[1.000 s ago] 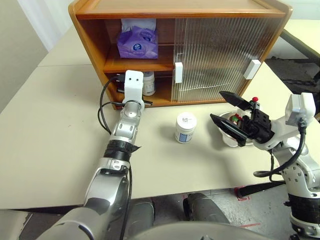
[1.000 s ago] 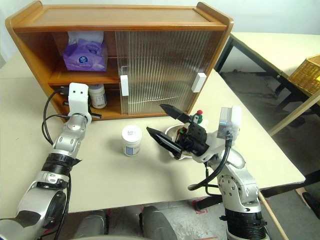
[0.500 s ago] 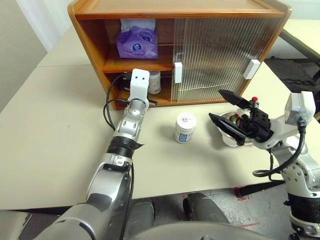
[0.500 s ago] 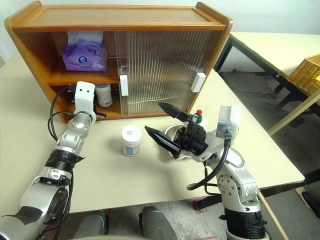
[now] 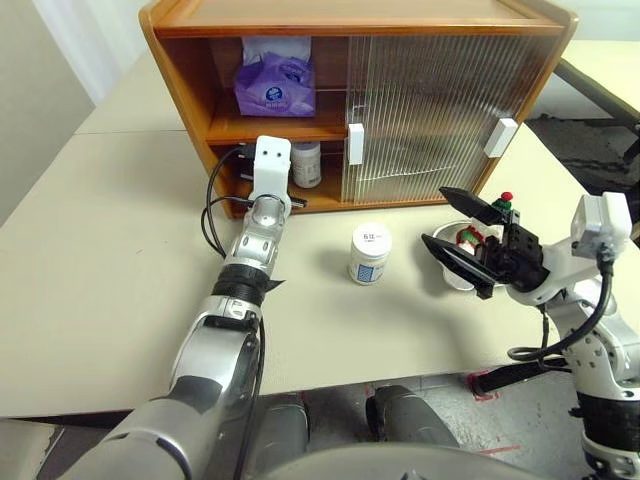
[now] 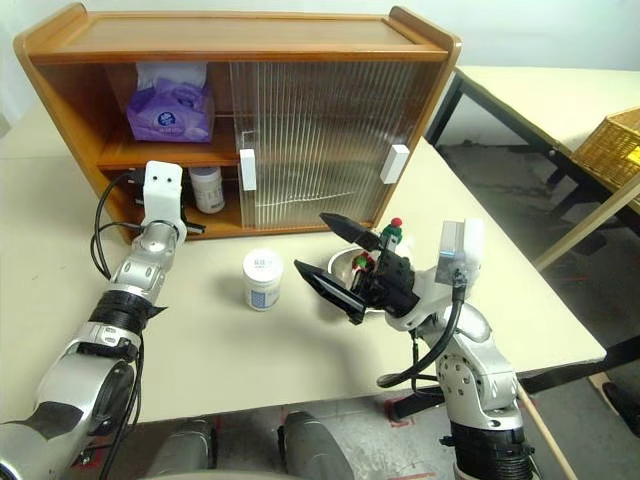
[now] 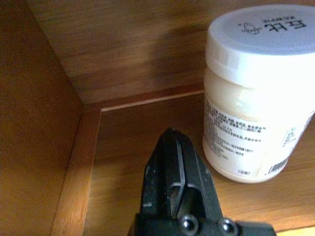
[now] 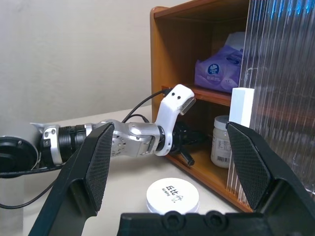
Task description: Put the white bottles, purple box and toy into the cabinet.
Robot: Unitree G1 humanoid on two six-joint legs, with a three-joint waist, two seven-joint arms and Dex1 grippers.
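Left claw in the cabinet, one bottle stowed, one waiting.

My left claw [image 7: 177,187] is pressed together, empty, just beside the bottle [image 7: 256,93] on the cabinet [image 5: 190,70] lower shelf, likely nudging it. My right claw [image 5: 462,240] hangs spread over the dish holding the toy [image 5: 468,237]. Second bottle [image 5: 369,254] waits on the bench [image 5: 100,250]; the box [image 5: 273,85] sits on the upper shelf.
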